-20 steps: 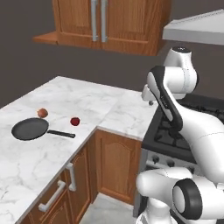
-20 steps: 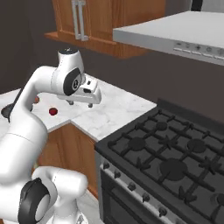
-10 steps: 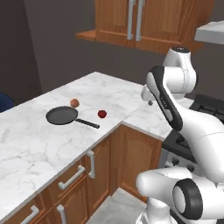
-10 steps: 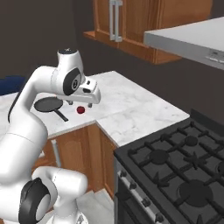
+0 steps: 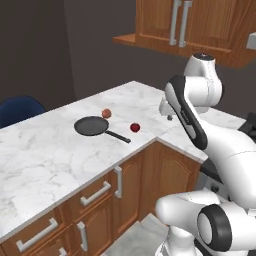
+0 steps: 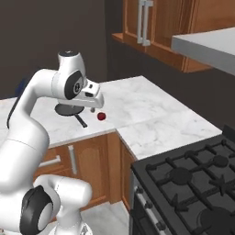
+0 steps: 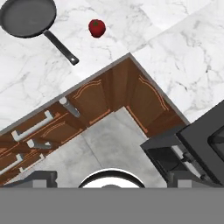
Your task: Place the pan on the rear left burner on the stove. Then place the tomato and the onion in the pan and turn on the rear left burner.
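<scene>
On the white marble counter (image 5: 45, 155) the pan (image 5: 92, 126) lies with the onion (image 5: 106, 113) just behind it, the tomato (image 5: 134, 127) near its handle tip, then the empty, open-jawed gripper (image 6: 97, 106) and the stove (image 6: 193, 179) farthest right.

The pan (image 5: 92, 125) lay flat on the white marble counter (image 5: 45, 155), its short dark handle pointing toward the counter's front edge. The onion (image 5: 106, 113) sat just beside the pan's far rim. The tomato rested near the handle's tip, apart from the pan. Behind the pan, at the counter's far edge, a blue chair back (image 5: 19, 110) showed.
</scene>
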